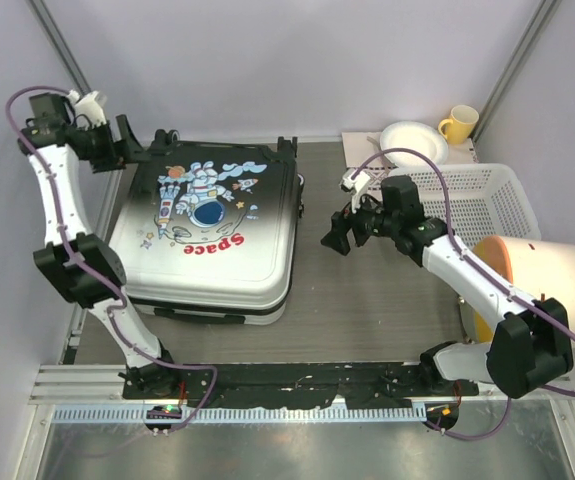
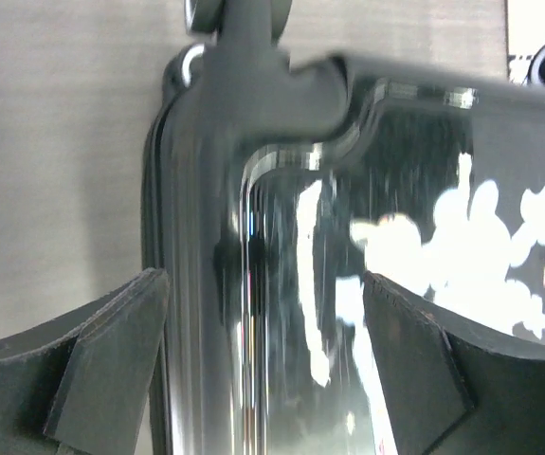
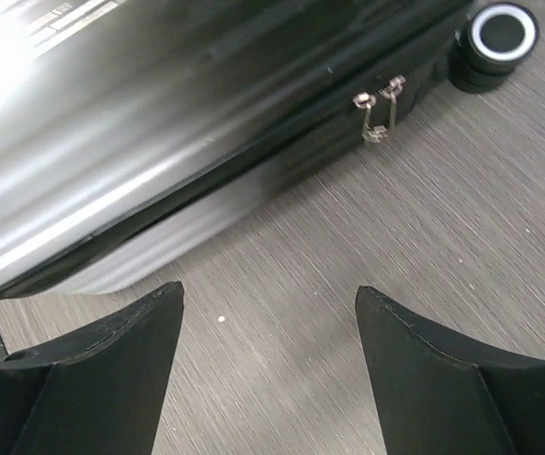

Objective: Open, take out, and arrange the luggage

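Observation:
The luggage (image 1: pixel 212 225) lies flat and closed on the table, astronaut and red "Space" print up, wheels at the far end. My left gripper (image 1: pixel 135 150) is open at its far left corner; in the left wrist view the glossy shell edge (image 2: pixel 281 313) and a wheel mount (image 2: pixel 253 85) lie between the open fingers (image 2: pixel 111 351). My right gripper (image 1: pixel 335 232) is open and empty over the table just right of the suitcase. The right wrist view shows the suitcase side (image 3: pixel 206 142), two metal zipper pulls (image 3: pixel 378 109) and a wheel (image 3: pixel 499 38).
A white slatted basket (image 1: pixel 477 200) stands at the right with a cream lampshade-like object (image 1: pixel 542 280) at its near end. A white bowl (image 1: pixel 412 138) and a yellow mug (image 1: pixel 459 123) sit at the back right. Walls close in on both sides.

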`<state>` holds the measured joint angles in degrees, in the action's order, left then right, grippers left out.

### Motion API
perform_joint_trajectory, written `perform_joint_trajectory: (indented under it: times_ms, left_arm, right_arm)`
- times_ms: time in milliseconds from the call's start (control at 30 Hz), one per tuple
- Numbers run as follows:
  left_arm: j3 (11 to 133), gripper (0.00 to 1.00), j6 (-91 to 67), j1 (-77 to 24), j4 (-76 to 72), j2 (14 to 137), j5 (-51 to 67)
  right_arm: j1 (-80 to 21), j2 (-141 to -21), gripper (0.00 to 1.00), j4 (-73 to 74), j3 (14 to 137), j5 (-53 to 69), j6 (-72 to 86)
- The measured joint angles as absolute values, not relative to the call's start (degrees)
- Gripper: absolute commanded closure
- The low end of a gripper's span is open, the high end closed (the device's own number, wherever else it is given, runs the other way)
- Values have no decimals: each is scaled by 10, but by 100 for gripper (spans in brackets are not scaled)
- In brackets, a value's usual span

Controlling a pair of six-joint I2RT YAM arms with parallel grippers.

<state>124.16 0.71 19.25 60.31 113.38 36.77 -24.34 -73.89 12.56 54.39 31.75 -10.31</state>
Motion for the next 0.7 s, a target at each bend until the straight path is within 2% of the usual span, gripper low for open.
perform_joint_trajectory:
  times_ms: [67, 267, 367, 533, 700]
  left_arm:
    - [1205, 14, 39, 212, 646, 1082, 361]
    - [996, 16, 66, 267, 690, 883, 340]
    - [939, 21, 51, 315, 685, 844, 315]
    - [951, 30, -3, 324, 630, 907, 279]
    - [1059, 37, -32, 267, 589, 1052, 224]
  right_arm:
    - [-229, -740, 25, 132, 544, 318, -112]
    - [-232, -761, 34, 139, 543, 334, -110]
    - [-238, -764, 41, 136, 535, 343, -106]
    - [-270, -764, 50, 133, 509, 349, -106]
    - [-298, -745, 55, 135, 473, 348, -108]
